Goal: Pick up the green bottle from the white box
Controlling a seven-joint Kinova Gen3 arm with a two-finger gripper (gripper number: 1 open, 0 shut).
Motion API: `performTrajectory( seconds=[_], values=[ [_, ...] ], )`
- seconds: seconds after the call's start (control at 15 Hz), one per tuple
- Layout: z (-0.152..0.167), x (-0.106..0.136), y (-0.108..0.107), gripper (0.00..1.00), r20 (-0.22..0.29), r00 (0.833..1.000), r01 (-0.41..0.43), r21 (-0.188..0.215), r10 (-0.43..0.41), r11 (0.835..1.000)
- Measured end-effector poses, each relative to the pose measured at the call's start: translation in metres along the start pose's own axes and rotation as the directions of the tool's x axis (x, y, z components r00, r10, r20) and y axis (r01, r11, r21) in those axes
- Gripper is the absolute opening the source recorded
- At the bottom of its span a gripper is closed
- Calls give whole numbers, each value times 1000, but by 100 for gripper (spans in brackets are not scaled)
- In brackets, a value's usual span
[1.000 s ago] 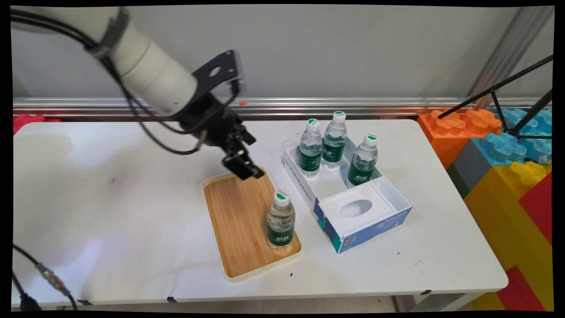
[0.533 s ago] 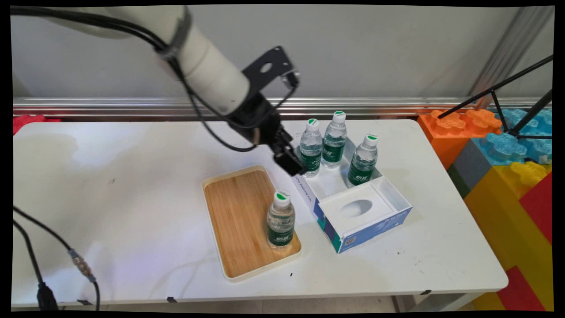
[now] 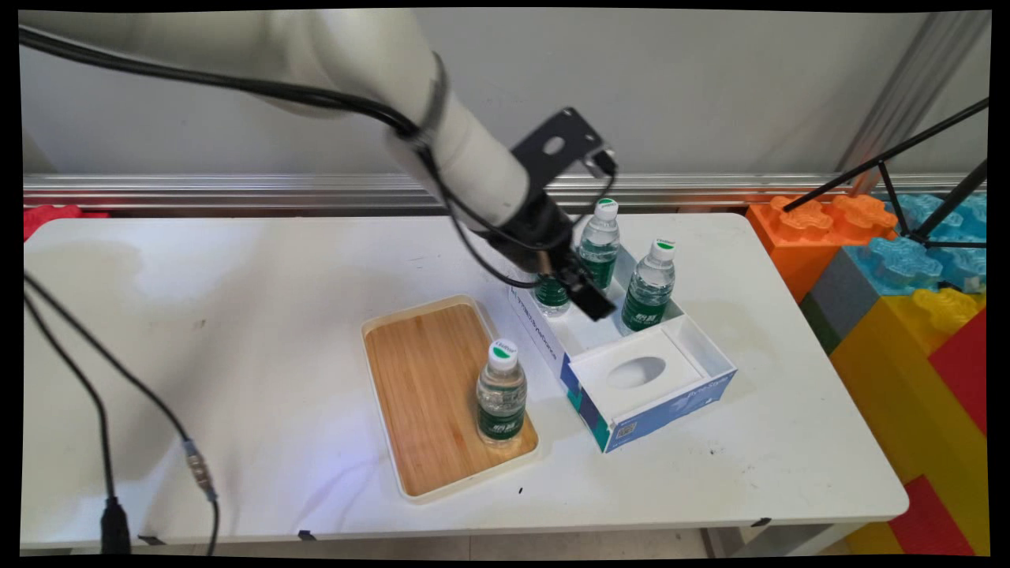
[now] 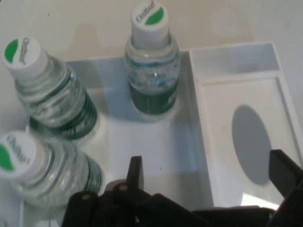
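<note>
Here the black hand, fingers apart and holding nothing, hung over the white box on the tabletop, nearest three upright water bottles inside it: small, full, probably light, smooth plastic, likely best gripped around the labelled middle.

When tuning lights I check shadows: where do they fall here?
Main view: the box throws a soft shadow on the table to its right. Hand view: the middle bottle darkens the box floor beside it, faintly.
</note>
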Motion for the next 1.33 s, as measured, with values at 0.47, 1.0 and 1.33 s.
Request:
performTrajectory(
  seconds=[0.47,1.0,1.33],
  values=[
    [73,24,-2,100,-35,997,72,43,-70,997],
    [125,36,-6,100,-62,993,109,70,-105,992],
    [144,43,-9,100,-83,991,109,86,-102,990]
  ],
)
